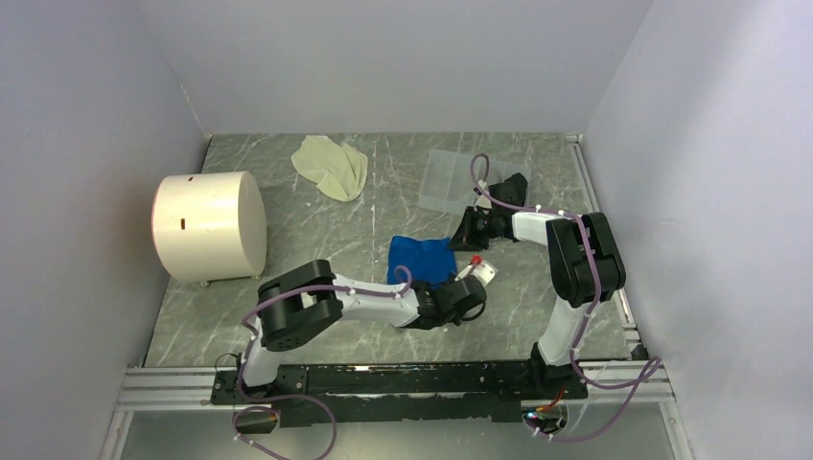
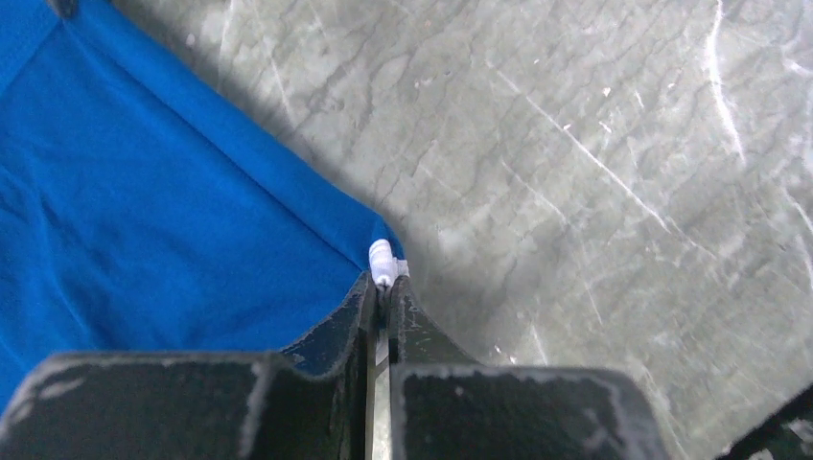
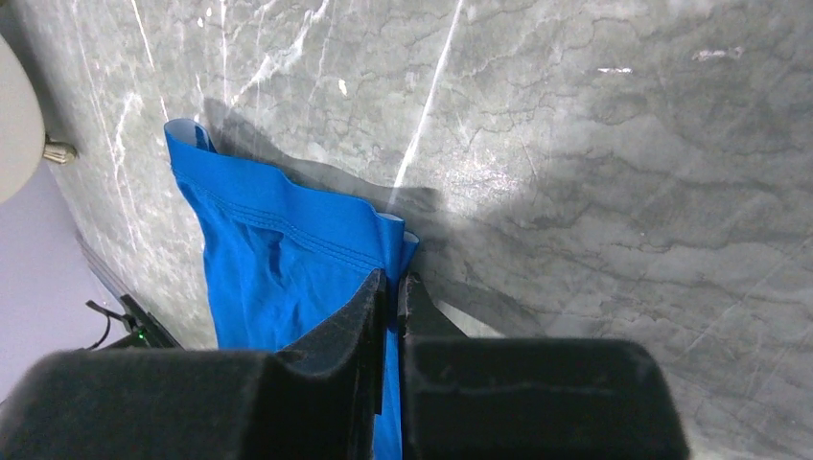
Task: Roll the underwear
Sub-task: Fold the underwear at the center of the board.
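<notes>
Reference landmark: white drum (image 1: 209,225), lying on its side at the left of the grey marbled counter (image 1: 316,240). The blue underwear (image 1: 420,259) lies flat on the counter to the right of the drum, well apart from it. The cream underwear (image 1: 331,165) lies crumpled beyond the drum and to its right, toward the back wall, untouched by either arm. A clear tray (image 1: 451,177) sits farther right of the drum than both garments. The left end effector (image 2: 385,287) has its fingers pressed together on a corner of the blue underwear, on the side away from the drum; white edging shows at the fingertips. The right end effector (image 3: 393,287) is likewise clamped on the garment's banded edge, also on the side away from the drum, with the cloth gathered at the fingers and still lying on the counter.
</notes>
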Controlling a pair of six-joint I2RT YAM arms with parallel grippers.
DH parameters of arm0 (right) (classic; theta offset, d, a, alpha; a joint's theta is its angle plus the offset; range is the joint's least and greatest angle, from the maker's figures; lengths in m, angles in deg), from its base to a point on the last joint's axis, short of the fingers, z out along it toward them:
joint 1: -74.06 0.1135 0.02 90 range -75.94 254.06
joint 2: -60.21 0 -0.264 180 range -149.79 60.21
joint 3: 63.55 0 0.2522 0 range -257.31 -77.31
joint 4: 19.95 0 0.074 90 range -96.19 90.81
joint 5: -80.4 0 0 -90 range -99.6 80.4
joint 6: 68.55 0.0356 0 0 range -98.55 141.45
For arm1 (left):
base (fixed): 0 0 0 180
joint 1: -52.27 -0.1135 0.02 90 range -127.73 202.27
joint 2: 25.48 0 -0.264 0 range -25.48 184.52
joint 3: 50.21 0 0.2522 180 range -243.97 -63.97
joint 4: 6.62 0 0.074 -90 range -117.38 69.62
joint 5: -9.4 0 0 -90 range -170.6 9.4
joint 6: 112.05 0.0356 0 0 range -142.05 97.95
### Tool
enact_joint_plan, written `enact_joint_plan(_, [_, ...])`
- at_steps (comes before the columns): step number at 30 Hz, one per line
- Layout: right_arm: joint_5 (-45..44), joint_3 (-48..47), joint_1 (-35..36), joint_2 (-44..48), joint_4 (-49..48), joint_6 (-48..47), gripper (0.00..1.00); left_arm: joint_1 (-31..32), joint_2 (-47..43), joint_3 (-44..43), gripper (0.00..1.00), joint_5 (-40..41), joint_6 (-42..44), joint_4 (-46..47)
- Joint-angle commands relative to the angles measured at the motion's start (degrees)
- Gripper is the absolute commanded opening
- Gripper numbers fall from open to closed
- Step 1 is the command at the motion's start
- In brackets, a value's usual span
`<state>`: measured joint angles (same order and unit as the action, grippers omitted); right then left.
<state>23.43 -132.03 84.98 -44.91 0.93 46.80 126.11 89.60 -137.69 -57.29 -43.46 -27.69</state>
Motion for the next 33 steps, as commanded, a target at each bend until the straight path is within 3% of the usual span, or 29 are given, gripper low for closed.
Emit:
enact_joint_plan(1, [-1.54, -1.84, 0.34, 3.93, -0.51, 1.78, 0.0, -1.69, -6.24, 6.27, 0.05, -6.26, -5.34, 8.97])
enact_joint_plan(17, [-10.88, -2.59, 6.25, 10.61, 1.71, 7.18, 0.0, -7.35, -18.1, 25.52, 0.05, -17.72, -16.81, 34.42])
enact_joint_plan(33, [-19.8, -10.86, 15.94, 8.71, 7.52, 8.3, 0.0, -12.86, -29.44, 42.4, 0.05, -18.16, -24.43, 44.95])
